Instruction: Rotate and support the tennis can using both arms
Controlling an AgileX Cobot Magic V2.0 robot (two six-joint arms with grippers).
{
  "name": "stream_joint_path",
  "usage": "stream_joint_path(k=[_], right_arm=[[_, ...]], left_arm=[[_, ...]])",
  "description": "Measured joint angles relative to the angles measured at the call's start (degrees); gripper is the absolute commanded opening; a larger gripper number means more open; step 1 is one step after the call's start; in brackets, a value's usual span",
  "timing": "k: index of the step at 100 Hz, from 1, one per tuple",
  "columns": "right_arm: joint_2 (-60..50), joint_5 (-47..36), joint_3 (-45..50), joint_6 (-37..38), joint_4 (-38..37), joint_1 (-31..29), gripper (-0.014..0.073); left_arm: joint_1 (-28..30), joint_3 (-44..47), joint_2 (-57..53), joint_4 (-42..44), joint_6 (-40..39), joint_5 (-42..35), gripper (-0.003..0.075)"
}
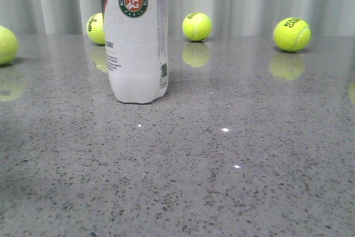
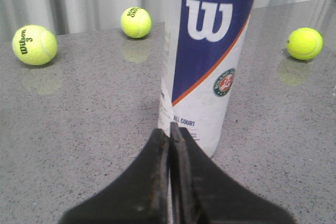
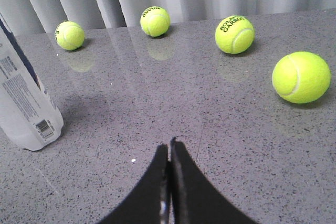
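The tennis can point(image 1: 137, 37) stands upright on the grey speckled table, left of centre in the front view, with its Roland Garros emblem facing the camera. In the left wrist view the can point(image 2: 207, 61) shows its navy panel, white W and orange stripe. My left gripper point(image 2: 169, 132) is shut and empty, its tips just short of the can's lower side. In the right wrist view the can point(image 3: 23, 108) is off to one side. My right gripper point(image 3: 169, 148) is shut and empty over bare table, well apart from the can. Neither gripper shows in the front view.
Yellow-green tennis balls lie along the back of the table point(image 1: 177, 165): one at the far left point(image 1: 6, 44), one behind the can point(image 1: 96, 28), one at the middle point(image 1: 197, 26), one at the right point(image 1: 292, 34). A pale curtain hangs behind.
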Motion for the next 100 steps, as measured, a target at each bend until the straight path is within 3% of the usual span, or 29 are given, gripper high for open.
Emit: stream_joint_path(k=[21, 35, 56, 100], right_arm=[[0.00, 0.00, 0.00, 0.00, 0.00, 0.00, -0.0065], [0.00, 0.00, 0.00, 0.00, 0.00, 0.00, -0.0065], [0.00, 0.00, 0.00, 0.00, 0.00, 0.00, -0.0065], [0.00, 0.00, 0.00, 0.00, 0.00, 0.00, -0.0065]], left_arm=[[0.43, 4.65, -0.94, 0.30, 0.00, -8.35, -0.0021], [4.24, 6.95, -3.33, 7.02, -4.92, -10.66, -0.0021], [11.93, 11.80, -8.42, 17.71, -14.81, -10.64, -0.0021], [28.02, 24.57, -31.75, 19.32, -16.14, -3.62, -0.0020]])
